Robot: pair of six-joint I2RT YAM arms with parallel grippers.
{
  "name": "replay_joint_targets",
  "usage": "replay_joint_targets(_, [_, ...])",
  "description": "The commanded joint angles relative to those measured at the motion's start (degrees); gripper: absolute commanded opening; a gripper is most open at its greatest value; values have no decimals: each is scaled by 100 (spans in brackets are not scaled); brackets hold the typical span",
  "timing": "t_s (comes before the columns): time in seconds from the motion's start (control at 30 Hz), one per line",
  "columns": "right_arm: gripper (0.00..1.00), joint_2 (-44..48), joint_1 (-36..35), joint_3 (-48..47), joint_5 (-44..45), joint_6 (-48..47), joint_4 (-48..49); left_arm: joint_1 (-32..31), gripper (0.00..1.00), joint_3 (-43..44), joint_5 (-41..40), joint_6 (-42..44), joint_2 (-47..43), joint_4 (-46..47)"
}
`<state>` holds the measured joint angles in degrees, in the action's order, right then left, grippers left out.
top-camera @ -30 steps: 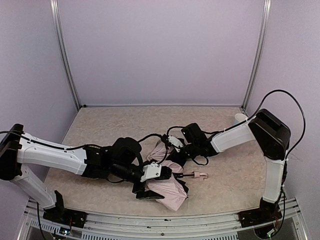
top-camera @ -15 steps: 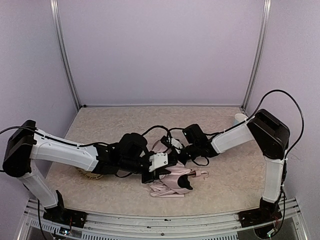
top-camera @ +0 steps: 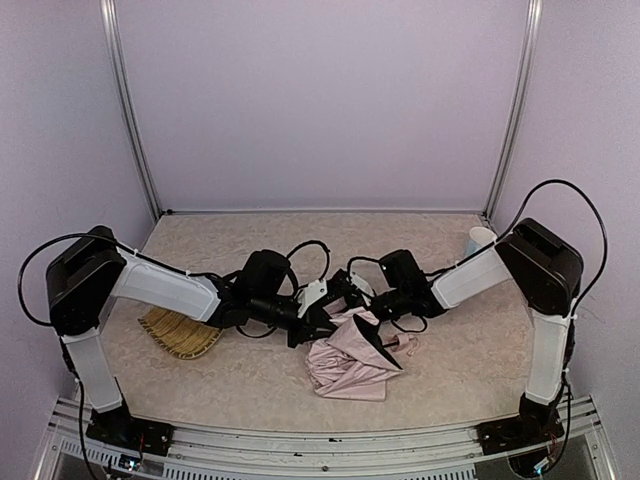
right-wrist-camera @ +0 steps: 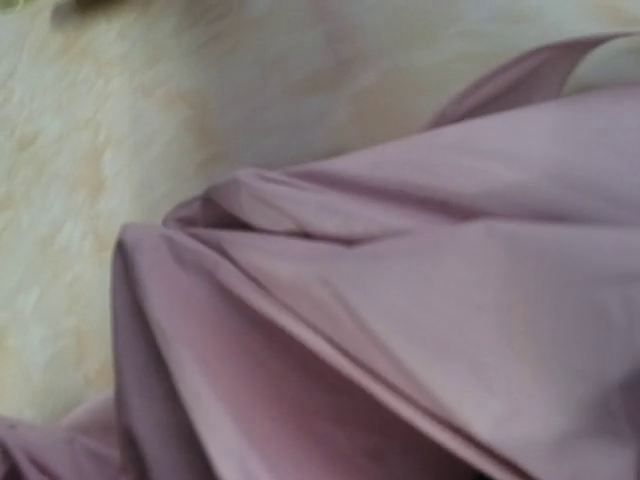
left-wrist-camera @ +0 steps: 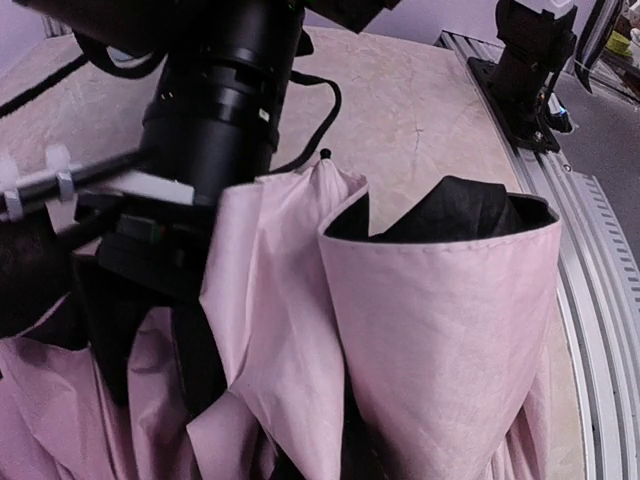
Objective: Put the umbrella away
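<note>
The umbrella [top-camera: 345, 367] lies as a crumpled pale pink heap at the table's middle front, with black lining showing and its whitish handle [top-camera: 405, 345] pointing right. My left gripper [top-camera: 322, 312] sits at the heap's upper left edge. In the left wrist view its fingers are buried under pink fabric [left-wrist-camera: 440, 330], and it appears shut on that fabric. My right gripper [top-camera: 358, 297] reaches in from the right and meets the canopy's top edge. Blurred pink fabric [right-wrist-camera: 400, 300] fills the right wrist view and hides the fingers.
A woven straw tray [top-camera: 180, 333] lies at the left, beside my left arm. A pale cup [top-camera: 480, 240] stands at the back right corner. The right arm's black wrist [left-wrist-camera: 220, 100] looms close in the left wrist view. The table's metal front rail [left-wrist-camera: 590, 300] runs close by.
My left gripper closed and swung down and back toward the table's middle, dragging the pink canopy with it. The straw tray came into sight. The right gripper shifted slightly right.
</note>
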<state>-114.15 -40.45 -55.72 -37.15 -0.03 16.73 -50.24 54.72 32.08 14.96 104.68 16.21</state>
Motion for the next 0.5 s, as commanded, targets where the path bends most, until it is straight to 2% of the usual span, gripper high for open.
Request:
replay_joint_targets(0.0, [69, 595, 191, 123, -112, 650, 46, 380, 0, -137, -147, -174, 480, -541])
replay_joint_targets(0.13, [76, 994, 425, 194, 524, 1051, -272, 391, 0, -303, 137, -121, 483, -499])
replay_joint_targets(0.23, [77, 1334, 628, 260, 844, 1245, -600, 414, 0, -256, 228, -133, 554, -523])
replay_joint_targets(0.33, [73, 1943, 649, 426, 1091, 925, -875, 489, 0, -107, 328, -210, 719, -588])
replay_joint_targets(0.47, [68, 2847, 500, 872, 668, 201, -947, 594, 0, 47, 405, -231, 941, -648])
